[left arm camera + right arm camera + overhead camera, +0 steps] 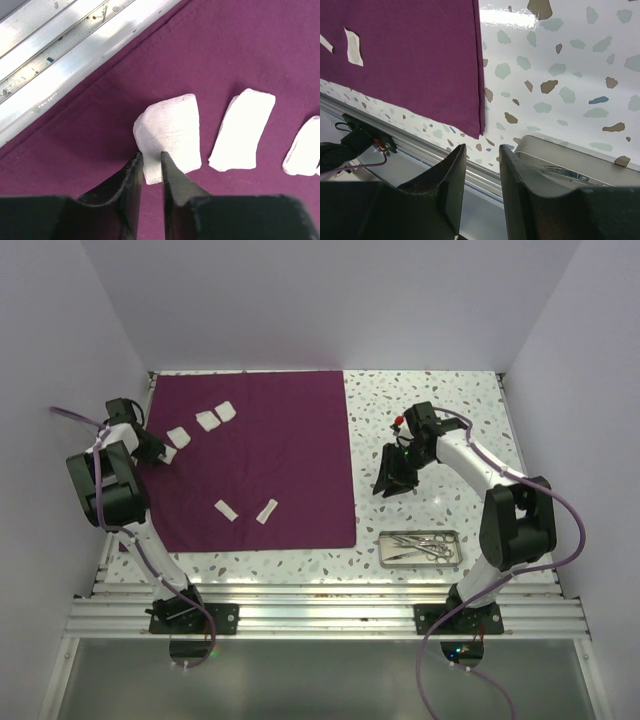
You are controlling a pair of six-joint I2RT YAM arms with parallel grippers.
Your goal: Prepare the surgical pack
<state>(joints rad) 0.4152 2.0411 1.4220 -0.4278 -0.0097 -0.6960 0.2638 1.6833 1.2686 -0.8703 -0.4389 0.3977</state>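
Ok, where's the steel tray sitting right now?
In the top view the steel tray sits on the terrazzo table at the near right, just right of the purple cloth's near corner, instruments inside.
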